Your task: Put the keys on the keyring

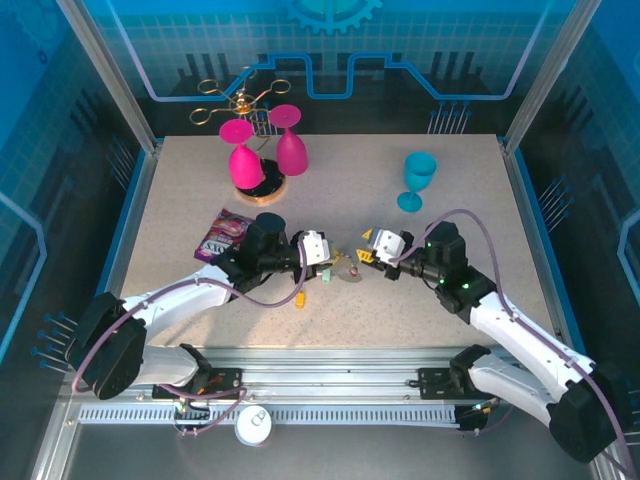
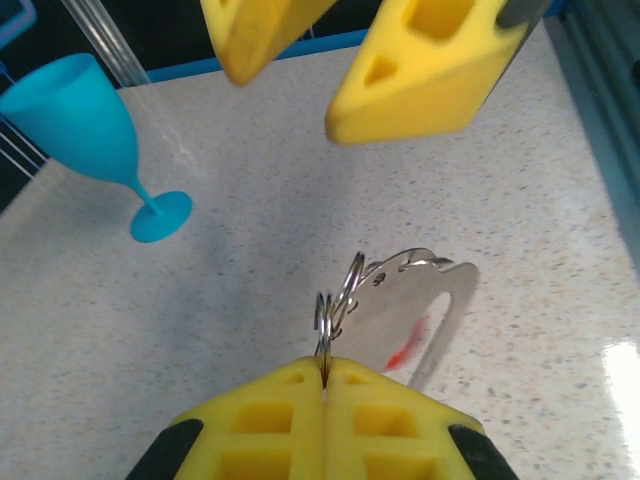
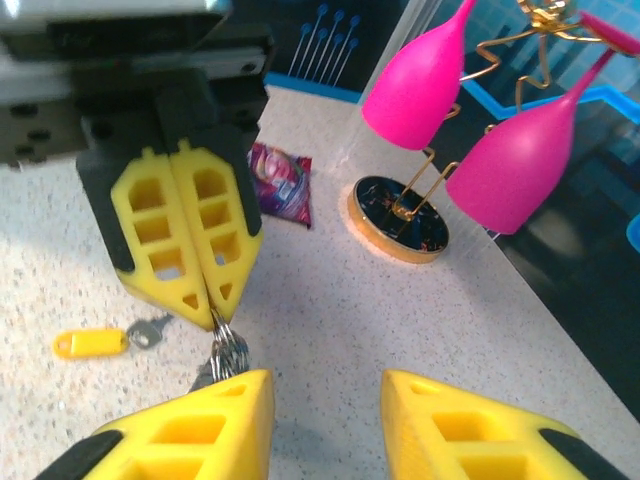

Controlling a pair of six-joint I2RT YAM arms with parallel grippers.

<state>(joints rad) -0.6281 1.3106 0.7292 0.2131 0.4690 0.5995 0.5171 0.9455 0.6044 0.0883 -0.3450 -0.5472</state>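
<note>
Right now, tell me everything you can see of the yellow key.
The yellow key is small, with an oblong orange-yellow plastic head and a short silvery metal blade. It lies flat on the speckled table, loose, beside the left fingers, which do not touch it.

Light comes from overhead, bright and even on the speckled table [image 1: 440, 200] in the top view, with short soft shadows beneath the arms [image 1: 190, 290]. In the left wrist view a white glare patch burns at 4 o'clock on the tabletop, and the far yellow fingers [image 2: 430, 70] at 12 o'clock are blurred (very near the lens). The right wrist view smears the near yellow fingers [image 3: 190, 430] at 6 o'clock.
</note>
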